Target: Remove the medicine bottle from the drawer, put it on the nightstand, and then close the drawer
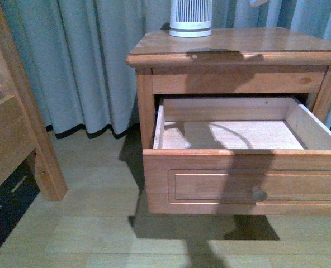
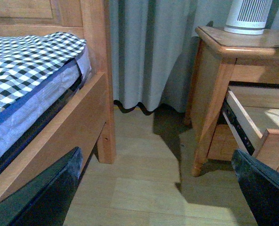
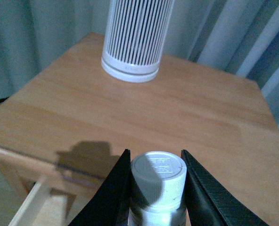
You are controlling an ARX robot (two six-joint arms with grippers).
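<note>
In the right wrist view my right gripper is shut on the medicine bottle, a small white bottle with a ribbed white cap, held above the front edge of the nightstand top. The nightstand stands at the right of the front view, and its upper drawer is pulled fully out, its pale interior bare. Neither arm shows in the front view. My left gripper is open, high over the floor, back from the gap between the bed and the nightstand.
A white ribbed cylinder stands at the back of the nightstand top, also the white ribbed cylinder seen by the right wrist. A wooden bed frame with a checked cover is on the left. Grey curtains hang behind.
</note>
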